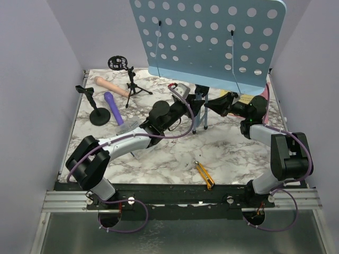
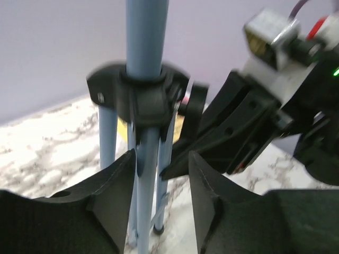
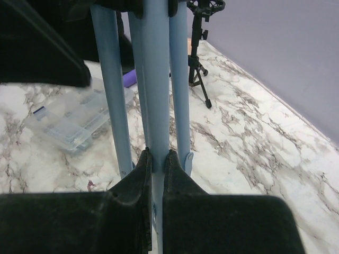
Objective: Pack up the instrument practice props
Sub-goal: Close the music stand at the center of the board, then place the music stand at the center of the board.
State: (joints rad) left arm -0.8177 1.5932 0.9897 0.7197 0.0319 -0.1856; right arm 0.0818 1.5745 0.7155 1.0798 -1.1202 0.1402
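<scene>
The light-blue perforated metal music rack (image 1: 206, 37) is standing upright on its tripod legs (image 1: 197, 119) toward the back of the white marble-patterned table (image 1: 159, 159). The right gripper (image 3: 157, 154) is clamping the stand's central tube (image 3: 156, 79) low down, its fingers nearly closed against it. The left gripper (image 2: 161, 156) is opening its jaws, now partly apart, around the gathered legs below the black collar (image 2: 140, 92); whether either pad is touching a leg cannot be told. The beige microphone (image 1: 111, 86) and the purple microphone (image 1: 113, 107) are lying at the back left.
</scene>
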